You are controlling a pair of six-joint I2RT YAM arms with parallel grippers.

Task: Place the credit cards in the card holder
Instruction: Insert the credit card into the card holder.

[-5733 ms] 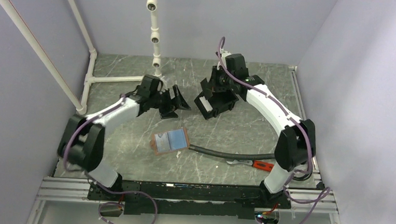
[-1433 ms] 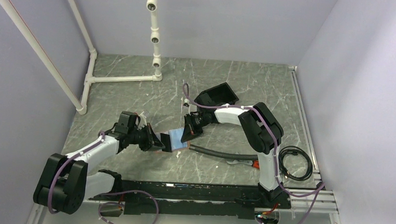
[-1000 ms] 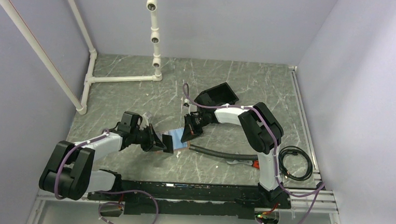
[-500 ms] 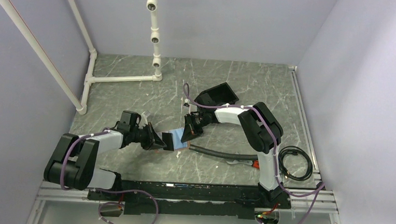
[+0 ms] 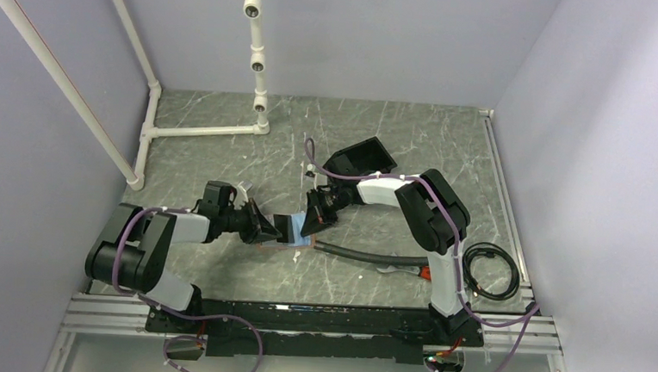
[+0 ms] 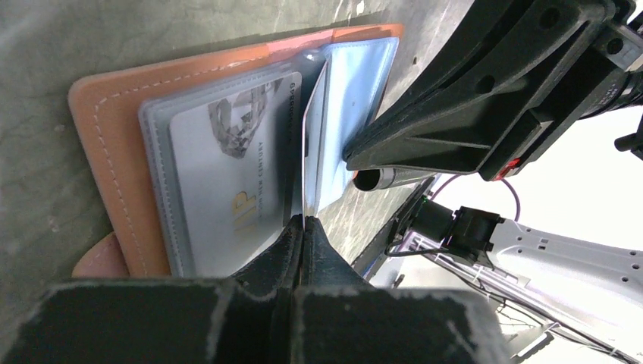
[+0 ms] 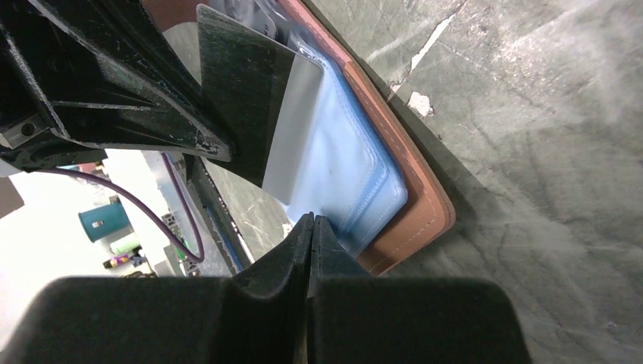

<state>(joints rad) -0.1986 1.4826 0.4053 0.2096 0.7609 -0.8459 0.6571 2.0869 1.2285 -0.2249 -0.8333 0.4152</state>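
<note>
Card holder (image 6: 106, 144) lies open and flat on the grey marbled table (image 5: 414, 148), between the two grippers. The left gripper (image 6: 303, 220) has its fingers pinched tight on a credit card (image 7: 292, 125), which stands on edge over the holder's middle fold. It is tilted and seen edge-on from the left wrist. The right gripper (image 7: 312, 220) is fully closed with nothing held, its tip pressing on the light blue sleeve (image 6: 352, 98) of the holder's far half. A second card (image 6: 227, 167), grey with print on it, sits in the clear sleeve of the near half.

Just behind the right arm stands an open black box (image 5: 362, 158). A black hose (image 5: 360, 255) runs from just beside the holder towards an orange-handled tool (image 5: 434, 274) and a coiled cable (image 5: 485, 282).

From above, both grippers cover parts of the holder. Whether the held card's lower edge has entered a slot cannot be told.
</note>
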